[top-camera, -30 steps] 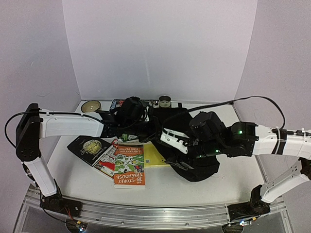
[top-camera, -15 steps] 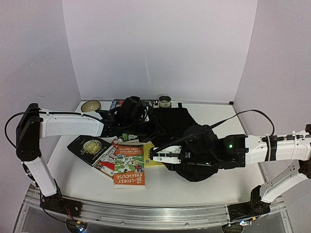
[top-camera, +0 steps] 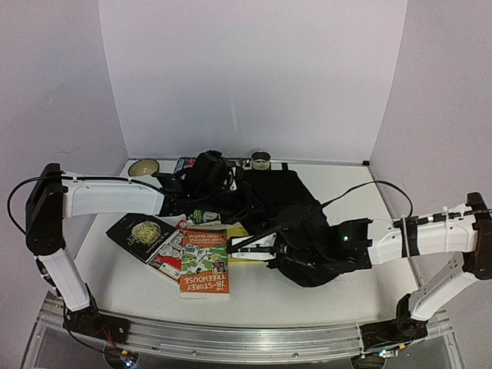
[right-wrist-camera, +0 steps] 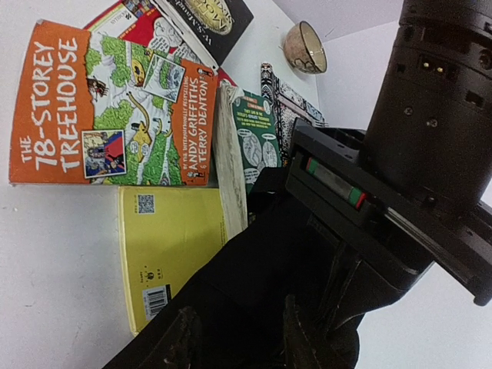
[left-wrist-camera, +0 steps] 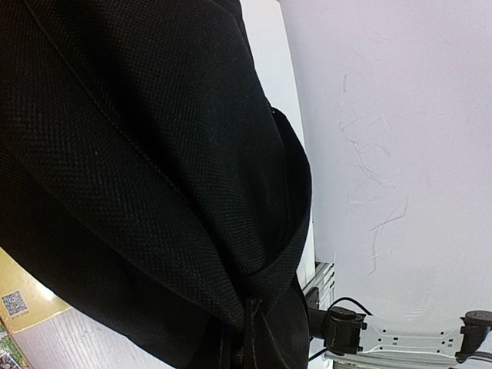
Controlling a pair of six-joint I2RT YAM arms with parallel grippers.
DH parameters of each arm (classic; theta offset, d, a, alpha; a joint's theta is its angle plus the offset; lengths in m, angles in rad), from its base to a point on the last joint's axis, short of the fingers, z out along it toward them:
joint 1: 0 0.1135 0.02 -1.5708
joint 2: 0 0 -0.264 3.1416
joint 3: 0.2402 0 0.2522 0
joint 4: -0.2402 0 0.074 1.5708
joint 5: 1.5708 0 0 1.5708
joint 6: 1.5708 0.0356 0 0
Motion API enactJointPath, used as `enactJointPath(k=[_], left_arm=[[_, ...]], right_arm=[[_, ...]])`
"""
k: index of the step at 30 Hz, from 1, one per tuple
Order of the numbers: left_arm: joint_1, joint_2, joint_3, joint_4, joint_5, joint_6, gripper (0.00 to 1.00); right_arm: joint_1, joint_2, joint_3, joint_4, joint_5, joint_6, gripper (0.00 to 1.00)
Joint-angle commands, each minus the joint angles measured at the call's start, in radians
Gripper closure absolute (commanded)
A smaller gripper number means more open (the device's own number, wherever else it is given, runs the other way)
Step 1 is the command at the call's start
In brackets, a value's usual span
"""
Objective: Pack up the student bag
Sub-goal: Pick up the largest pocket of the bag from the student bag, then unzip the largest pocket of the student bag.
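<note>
Presently: bag (top-camera: 278, 189), black, lying mid-table (top-camera: 123, 278) just right of books (top-camera: 204, 261); left hand (top-camera: 229, 201) clamped on its gathered edge; right hand (right-wrist-camera: 240, 342) over its near fabric, fingers apart.

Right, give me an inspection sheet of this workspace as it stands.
Surface: white table, things gathered at its middle and back.
Job's things: student bag, black, lying at centre, its fabric overlapping a yellow book.
Clutter: orange Treehouse book and black book left of the bag; bowl and round container by the back wall.
Grippers: left gripper shut on bag fabric; right gripper open, fingers apart at the bag's edge.
Cables: black cable loops above the bag's right side.
Surroundings: plain walls; metal rail at the near edge.
</note>
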Motion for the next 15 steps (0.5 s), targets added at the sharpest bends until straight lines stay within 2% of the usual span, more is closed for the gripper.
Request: enactJointPath(k=[1, 5, 9, 15], left_arm=[[-0.002, -0.010, 0.065, 0.061, 0.022, 0.002, 1.00], [-0.003, -0.013, 0.061, 0.060, 0.020, 0.003, 1.00], [-0.002, -0.020, 0.054, 0.060, 0.010, 0.012, 1.00], [0.005, -0.020, 0.076, 0.017, -0.043, 0.060, 1.00]], right_arm=[[0.004, 0.032, -0.006, 0.055, 0.082, -0.015, 0.68], [0.004, 0.040, -0.011, 0.056, 0.108, -0.009, 0.80], [0.004, 0.011, -0.021, 0.054, 0.111, 0.010, 0.99], [0.004, -0.067, 0.011, -0.149, -0.036, 0.111, 1.00]])
